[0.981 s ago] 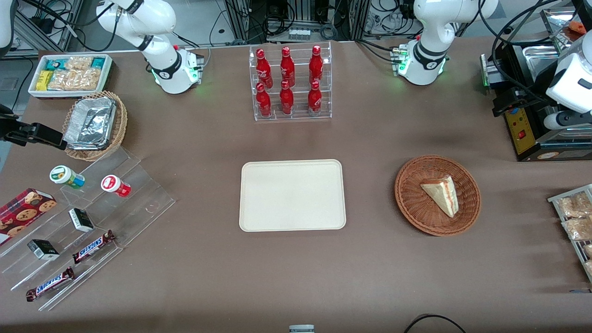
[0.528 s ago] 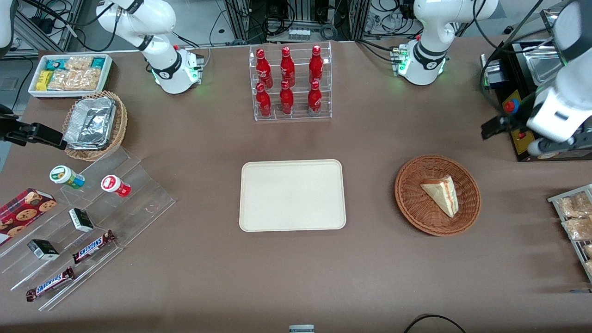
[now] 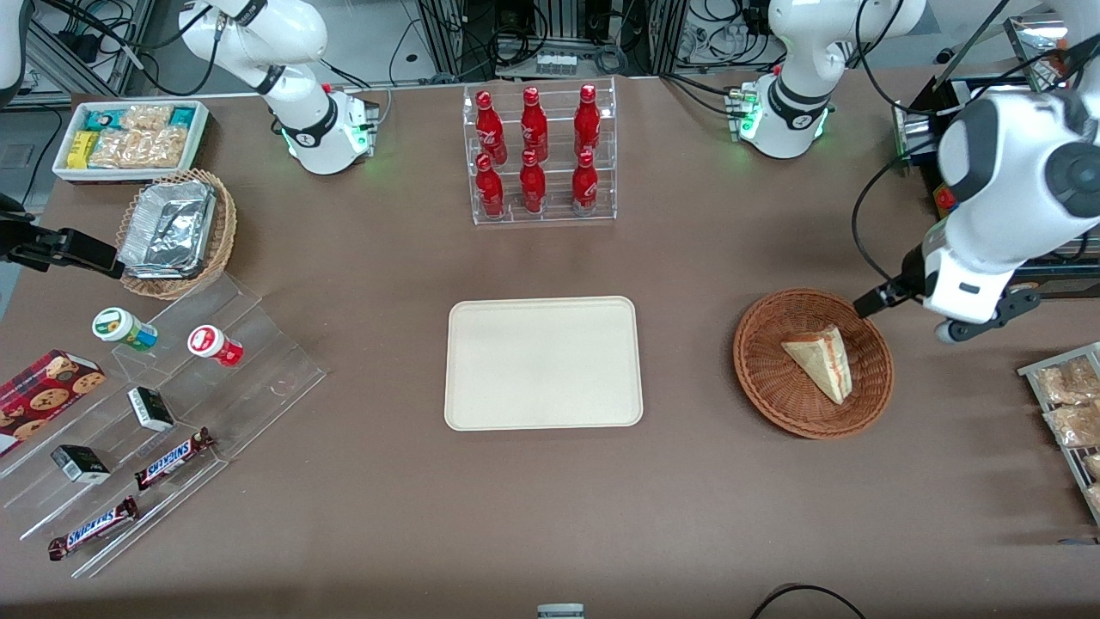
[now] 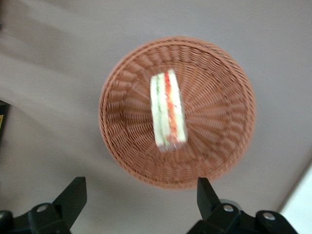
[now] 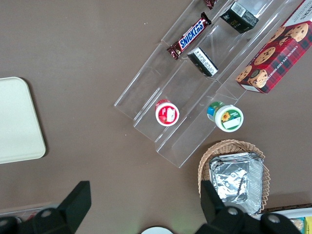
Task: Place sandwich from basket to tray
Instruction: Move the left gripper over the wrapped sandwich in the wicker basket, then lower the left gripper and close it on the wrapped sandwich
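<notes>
The sandwich (image 3: pixel 821 361), a pale wedge with red and green filling at its edge, lies in the round reddish-brown basket (image 3: pixel 760 378) toward the working arm's end of the table. The cream tray (image 3: pixel 543 363) lies flat at the table's middle with nothing on it. My left gripper (image 3: pixel 971 320) hangs above the table just beside the basket's rim, on the working arm's side. In the left wrist view the gripper (image 4: pixel 139 190) is open wide, with bare cloth between its fingers. That view also shows the sandwich (image 4: pixel 167 109) and the basket (image 4: pixel 122 141), both apart from the fingers.
A clear rack of red bottles (image 3: pixel 540 155) stands farther from the camera than the tray. A black machine (image 3: pixel 988 258) and a rack of bagged snacks (image 3: pixel 1070 404) sit close to the working arm. Clear steps with candy (image 3: pixel 172 404) and a tan foil-filled basket (image 3: pixel 176 232) lie toward the parked arm's end.
The left arm has swung in from the table's edge over the black machine toward the basket and now hangs beside its rim. Sandwich, basket and tray have not moved.
</notes>
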You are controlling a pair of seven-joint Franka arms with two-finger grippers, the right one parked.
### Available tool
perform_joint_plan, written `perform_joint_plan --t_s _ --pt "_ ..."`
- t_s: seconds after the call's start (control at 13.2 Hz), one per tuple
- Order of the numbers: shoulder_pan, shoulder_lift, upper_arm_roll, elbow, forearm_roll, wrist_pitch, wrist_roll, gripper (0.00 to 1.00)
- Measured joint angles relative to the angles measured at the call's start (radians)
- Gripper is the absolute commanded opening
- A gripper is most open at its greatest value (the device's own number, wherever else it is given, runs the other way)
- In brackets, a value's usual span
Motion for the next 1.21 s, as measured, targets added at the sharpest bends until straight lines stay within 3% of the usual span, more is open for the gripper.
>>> perform_joint_plan --t_s 0.38,0.91,0.98,1.06,1.13,1.21 --pt "-0.007 0.111 -0.015 -0.061 0.023 0.191 -0.172 1.00" --pt "-0.017 0.217 -0.017 -0.084 0.024 0.315 -0.237 1.00" --pt "-0.017 0.229 -0.017 -0.084 0.024 0.317 -0.238 0.94" --pt "-0.017 0.240 -0.017 -0.085 0.024 0.319 -0.238 0.60" --pt "-0.017 0.252 -0.017 -0.088 0.024 0.320 -0.239 0.15" --pt "-0.017 0.261 -0.017 -0.094 0.024 0.322 -0.239 0.00"
